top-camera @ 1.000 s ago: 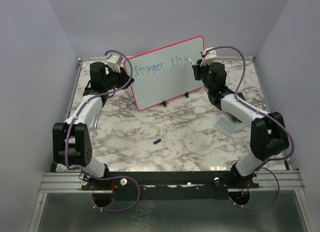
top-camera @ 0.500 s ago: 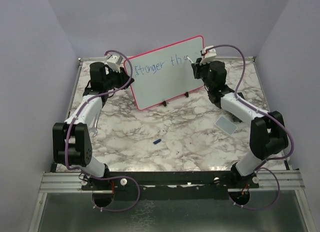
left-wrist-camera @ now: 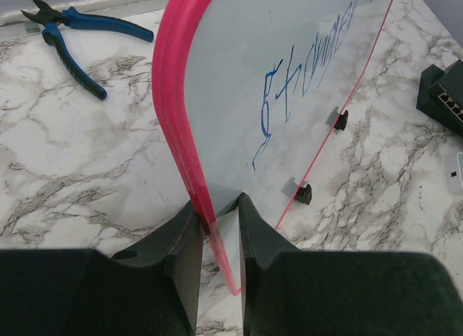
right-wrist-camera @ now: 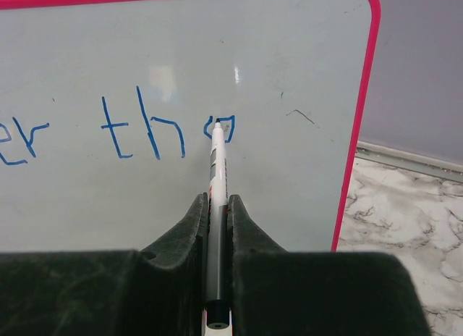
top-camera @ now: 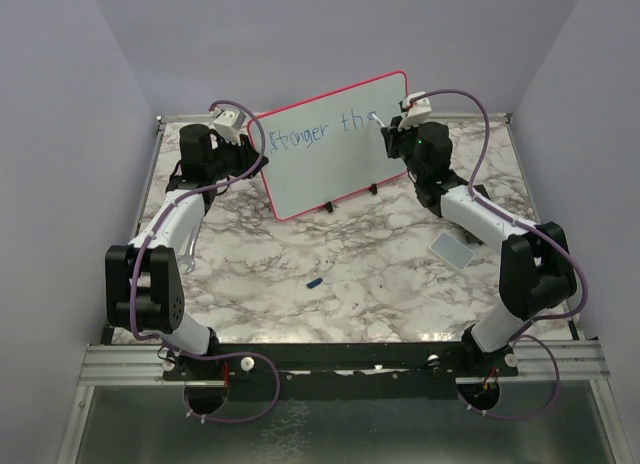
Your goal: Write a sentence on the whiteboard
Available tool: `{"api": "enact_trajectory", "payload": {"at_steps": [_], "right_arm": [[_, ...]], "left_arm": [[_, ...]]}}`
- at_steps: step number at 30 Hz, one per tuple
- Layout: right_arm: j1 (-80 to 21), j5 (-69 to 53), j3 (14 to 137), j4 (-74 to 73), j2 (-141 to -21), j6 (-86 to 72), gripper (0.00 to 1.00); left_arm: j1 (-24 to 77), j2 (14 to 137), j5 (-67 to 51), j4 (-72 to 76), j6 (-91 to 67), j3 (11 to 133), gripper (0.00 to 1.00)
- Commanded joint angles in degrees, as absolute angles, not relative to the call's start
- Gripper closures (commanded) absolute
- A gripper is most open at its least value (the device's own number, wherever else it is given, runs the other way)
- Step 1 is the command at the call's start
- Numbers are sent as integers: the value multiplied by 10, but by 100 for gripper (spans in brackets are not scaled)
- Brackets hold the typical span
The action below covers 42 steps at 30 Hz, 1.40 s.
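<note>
- Your sentence (right-wrist-camera: 145, 133) runs as one row of blue lettering across the top of the whiteboard (top-camera: 330, 184). It ends in "th" and a small round stroke.
- The whiteboard stands on two black feet at the far middle of the surface (top-camera: 350, 254).
- Your right pincer (right-wrist-camera: 217, 206) is pinching a white marker (right-wrist-camera: 215, 158). The marker's tip touches the board at that round stroke. The right arm reaches forward, elbow bent, with the wrist near the board's upper right corner.
- Your left pincer (left-wrist-camera: 217, 220) pinches the board's pink left edge, and that arm is stretched forward.
- On the marbled surface, a grey pad (top-camera: 452, 251) lies beside the right arm. A small blue piece (top-camera: 314, 282) lies mid-surface, and blue-handled pliers (left-wrist-camera: 79, 39) lie beyond the board's left edge.
- Plain lilac walls close in on three sides.
</note>
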State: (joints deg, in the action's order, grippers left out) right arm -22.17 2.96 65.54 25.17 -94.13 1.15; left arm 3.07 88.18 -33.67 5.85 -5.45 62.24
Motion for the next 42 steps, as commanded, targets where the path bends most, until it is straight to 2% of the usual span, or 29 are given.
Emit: {"api": "enact_trajectory", "payload": {"at_steps": [1, 20, 42], "right_arm": [[-231, 4, 662, 239, -957, 18, 99], [-232, 101, 661, 249, -955, 11, 99], [-232, 104, 643, 252, -955, 2, 99]], "left_arm": [[39, 890, -339, 29, -29, 627, 94], [40, 888, -337, 30, -28, 625, 94], [40, 885, -338, 30, -27, 624, 94]]}}
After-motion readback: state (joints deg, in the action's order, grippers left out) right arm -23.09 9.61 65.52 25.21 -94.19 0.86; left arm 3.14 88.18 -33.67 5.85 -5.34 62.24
